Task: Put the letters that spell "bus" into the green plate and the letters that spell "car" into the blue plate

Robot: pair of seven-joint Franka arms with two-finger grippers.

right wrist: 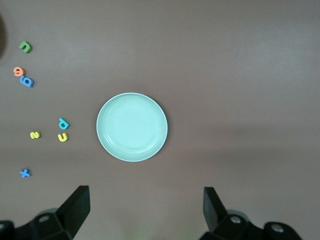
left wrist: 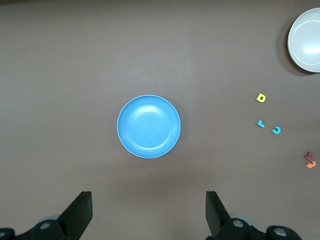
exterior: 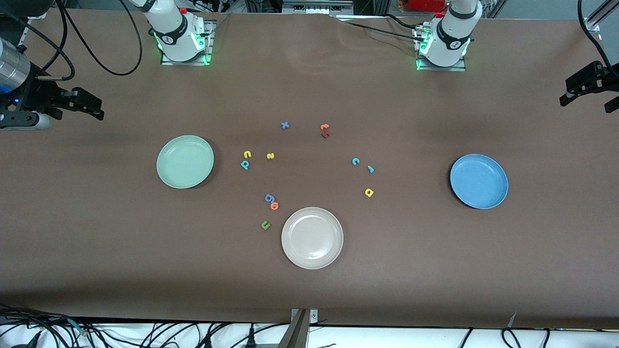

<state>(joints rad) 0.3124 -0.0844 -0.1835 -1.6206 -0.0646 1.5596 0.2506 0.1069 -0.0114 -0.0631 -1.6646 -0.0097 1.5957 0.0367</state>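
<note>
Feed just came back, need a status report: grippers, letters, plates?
Left gripper open, high over the blue plate; right gripper open over the green plate. Both plates empty. All letters on table; nothing blocking.

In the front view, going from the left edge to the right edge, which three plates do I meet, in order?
green plate → beige-white plate → blue plate

High front overview; wrist cameras downward.
</note>
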